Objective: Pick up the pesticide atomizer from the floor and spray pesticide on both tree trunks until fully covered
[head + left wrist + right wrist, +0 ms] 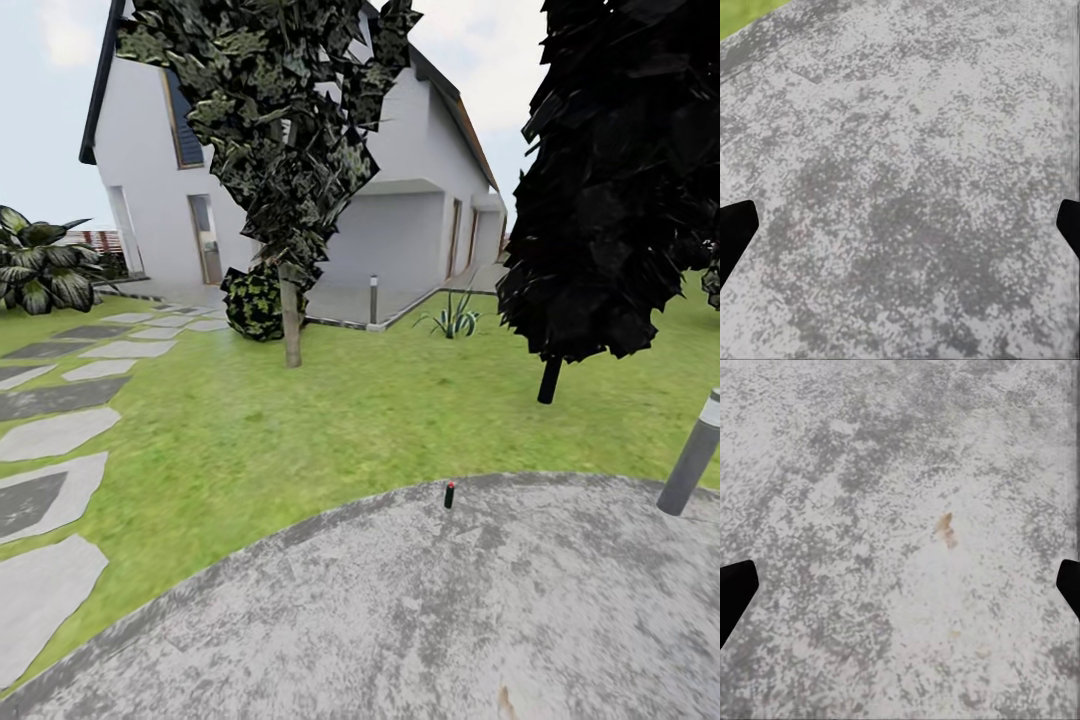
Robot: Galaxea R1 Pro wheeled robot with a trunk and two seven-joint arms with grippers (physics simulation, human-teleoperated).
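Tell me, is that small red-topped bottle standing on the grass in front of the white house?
Not quite. The bottle stands on the grey concrete paving, near its curved edge, not on the grass. The head view shows it. The white house is indeed behind it.

home garden: lawn (330, 420), white house (400, 220), trees (290, 180)
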